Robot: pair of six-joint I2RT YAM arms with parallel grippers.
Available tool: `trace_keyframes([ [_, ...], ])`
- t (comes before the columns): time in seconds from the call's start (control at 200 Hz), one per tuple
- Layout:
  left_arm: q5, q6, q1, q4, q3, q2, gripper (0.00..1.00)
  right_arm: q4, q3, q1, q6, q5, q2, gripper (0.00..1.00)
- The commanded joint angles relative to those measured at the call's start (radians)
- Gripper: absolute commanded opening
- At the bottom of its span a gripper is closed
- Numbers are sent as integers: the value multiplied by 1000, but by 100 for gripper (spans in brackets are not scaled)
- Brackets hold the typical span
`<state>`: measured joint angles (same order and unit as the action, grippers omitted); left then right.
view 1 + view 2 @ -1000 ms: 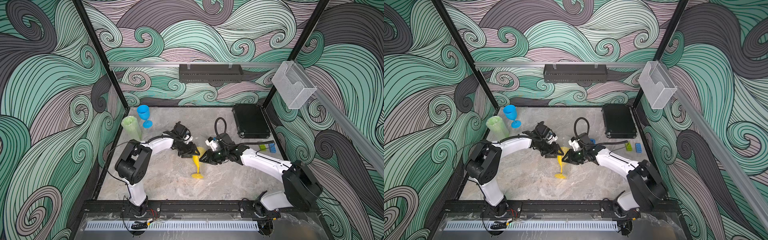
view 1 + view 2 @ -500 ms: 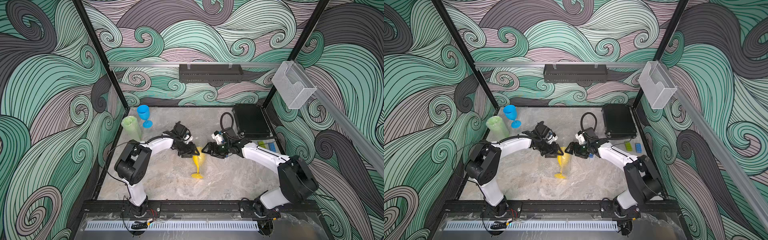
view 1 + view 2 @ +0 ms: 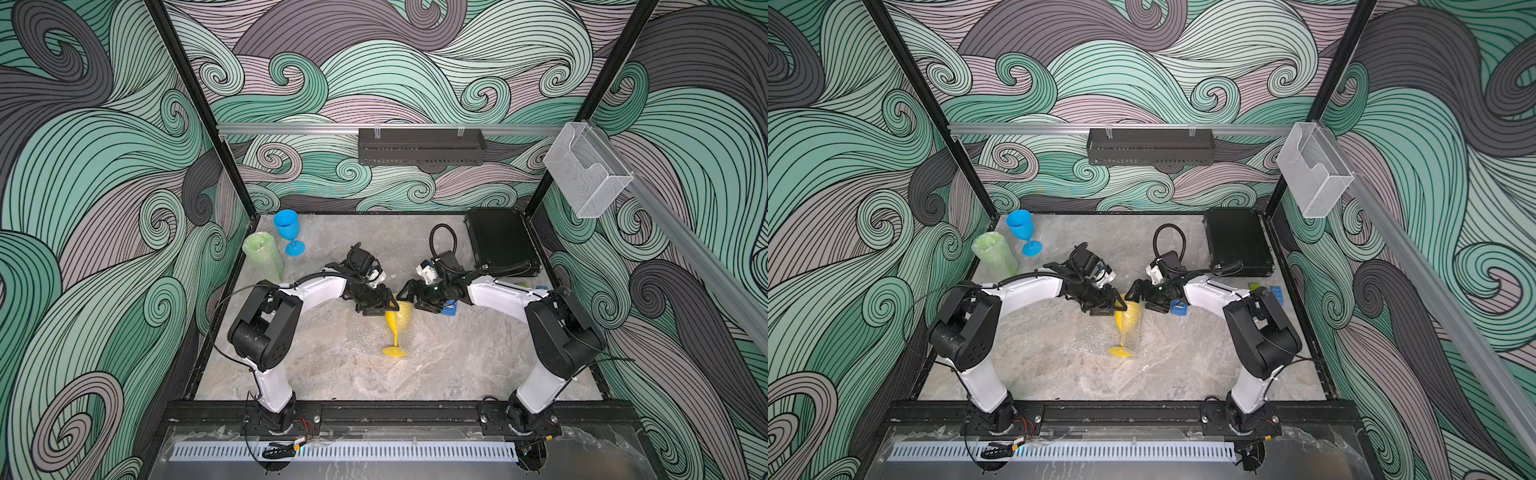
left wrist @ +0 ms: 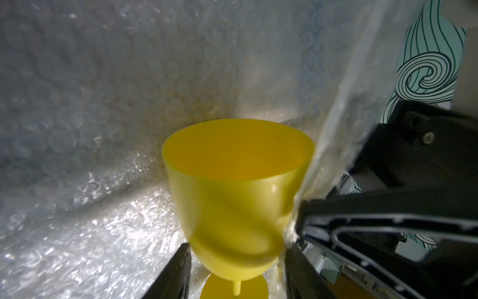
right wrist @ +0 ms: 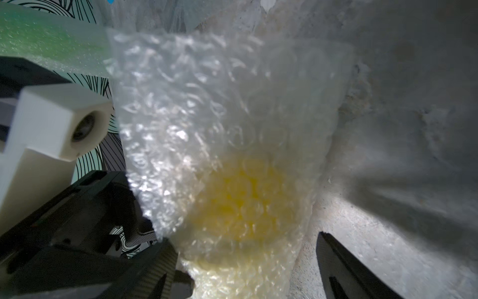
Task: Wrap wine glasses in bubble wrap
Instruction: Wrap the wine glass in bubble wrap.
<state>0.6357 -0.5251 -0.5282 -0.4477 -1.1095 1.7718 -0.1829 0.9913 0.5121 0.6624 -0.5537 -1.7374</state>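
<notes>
- My right claw (image 3: pixel 411 300) has just let go, gaping wide beside the bubble wrap (image 5: pixel 219 103).
- My left claw (image 3: pixel 380 308) grips the yellow goblet (image 3: pixel 397 328) by its bowl; I reckon the wrap needs regrasping.

No legible text, label, brand, number or sign in any view. Yellow goblet (image 4: pixel 232 186) plain. Small green piece (image 3: pixel 1253 286), blue piece (image 3: pixel 1276 294) on tabletop (image 3: pixel 1059 374): any markings too small to read.
</notes>
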Motion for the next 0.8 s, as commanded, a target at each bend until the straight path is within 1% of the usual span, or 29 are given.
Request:
trace_keyframes([
  [0.0,-12,3,-6,-20,20,-17,54,0,10,-1,-3,13,-22,87],
  [0.105,-13,18,-6,-37,11,-47,58,-9,-5,-1,-17,45,-25,86],
  [0.225,9,2,-11,-25,41,-103,67,-16,-8,-1,-22,59,-31,86],
  [0.355,56,-20,-22,4,114,-180,69,-5,-14,0,-11,70,-21,86],
  [0.425,93,-23,-37,34,158,-211,68,-13,-15,0,-15,78,-22,86],
  [0.57,130,-33,-56,58,191,-241,60,-16,-29,7,-15,86,-9,86],
  [0.641,129,-17,-71,53,181,-232,58,-17,-29,9,-17,90,-12,85],
  [0.711,122,-12,-79,33,172,-220,58,-33,-20,11,-15,91,-17,85],
  [0.796,122,-16,-93,41,188,-212,53,-23,-20,18,-16,99,-17,85],
])
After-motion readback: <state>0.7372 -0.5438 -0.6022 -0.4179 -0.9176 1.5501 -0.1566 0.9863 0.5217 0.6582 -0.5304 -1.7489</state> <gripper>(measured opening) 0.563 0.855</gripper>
